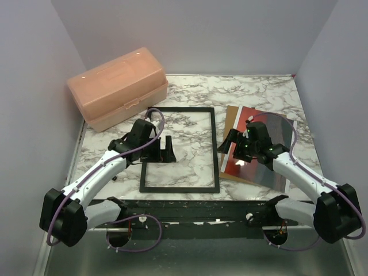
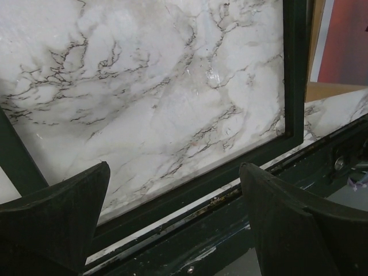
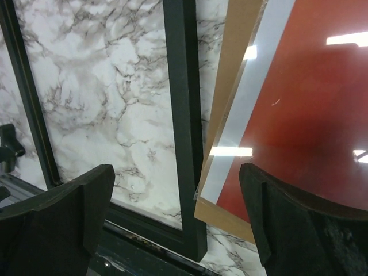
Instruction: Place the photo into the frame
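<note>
The black frame [image 1: 215,150] lies flat on the marble table, black side up. The photo [image 1: 257,167], red with a white border, lies to its right on a brown backing board [image 1: 232,115]. My left gripper [image 1: 165,150] is open and empty, hovering over the frame's left rail. My right gripper [image 1: 236,150] is open and empty above the photo's left edge, beside the frame's right rail. The right wrist view shows the frame rail [image 3: 183,126], the photo [image 3: 299,115] and the board [image 3: 233,57]. The left wrist view shows the frame's near rail [image 2: 190,181].
A peach plastic box [image 1: 118,87] stands at the back left. A dark metal rail [image 1: 190,210] runs along the table's near edge with the arm bases. Grey walls close in the left, back and right sides.
</note>
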Controlling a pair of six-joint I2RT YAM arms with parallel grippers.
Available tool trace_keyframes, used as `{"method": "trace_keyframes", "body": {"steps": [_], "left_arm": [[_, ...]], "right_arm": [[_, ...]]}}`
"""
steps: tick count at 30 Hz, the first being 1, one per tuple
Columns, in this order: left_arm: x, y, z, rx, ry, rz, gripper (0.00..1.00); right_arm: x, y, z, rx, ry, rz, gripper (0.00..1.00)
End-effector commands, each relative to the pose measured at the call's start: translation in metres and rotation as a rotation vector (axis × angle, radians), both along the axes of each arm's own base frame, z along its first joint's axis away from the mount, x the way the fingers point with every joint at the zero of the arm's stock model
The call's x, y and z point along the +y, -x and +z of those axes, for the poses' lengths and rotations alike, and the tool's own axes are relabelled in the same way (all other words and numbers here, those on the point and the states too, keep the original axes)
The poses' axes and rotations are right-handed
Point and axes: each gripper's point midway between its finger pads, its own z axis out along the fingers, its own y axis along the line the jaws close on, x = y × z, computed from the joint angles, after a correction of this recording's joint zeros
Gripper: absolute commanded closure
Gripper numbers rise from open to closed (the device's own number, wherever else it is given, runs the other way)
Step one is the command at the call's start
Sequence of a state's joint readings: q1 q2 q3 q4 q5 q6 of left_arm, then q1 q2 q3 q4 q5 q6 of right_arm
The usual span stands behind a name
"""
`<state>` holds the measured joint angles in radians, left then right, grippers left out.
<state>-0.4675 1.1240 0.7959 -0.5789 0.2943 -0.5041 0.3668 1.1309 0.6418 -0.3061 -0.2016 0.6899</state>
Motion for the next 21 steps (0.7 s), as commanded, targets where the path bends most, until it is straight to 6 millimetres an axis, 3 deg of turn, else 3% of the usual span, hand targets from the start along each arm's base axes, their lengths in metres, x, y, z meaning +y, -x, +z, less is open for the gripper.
{"method": "trace_keyframes", "body": {"steps": [1, 5, 7, 12, 21], "left_arm": [[-0.008, 0.005, -0.007, 0.011, -0.017, 0.027, 0.01], [-0.026, 0.017, -0.012, 0.051, 0.057, 0.004, 0.01], [-0.033, 0.024, -0.013, 0.066, 0.095, -0.002, 0.01], [-0.036, 0.035, -0.015, 0.075, 0.135, 0.005, 0.01], [-0.025, 0.043, -0.018, 0.075, 0.111, 0.029, 0.02]], "right_arm": [[0.021, 0.011, -0.007, 0.04, 0.064, 0.018, 0.03], [0.045, 0.019, -0.014, 0.054, 0.133, 0.065, 0.1], [0.052, 0.015, -0.019, 0.056, 0.189, 0.068, 0.15], [0.069, 0.002, -0.027, 0.05, 0.329, 0.076, 0.17], [0.047, -0.007, -0.059, 0.116, 0.542, -0.016, 0.17]]}}
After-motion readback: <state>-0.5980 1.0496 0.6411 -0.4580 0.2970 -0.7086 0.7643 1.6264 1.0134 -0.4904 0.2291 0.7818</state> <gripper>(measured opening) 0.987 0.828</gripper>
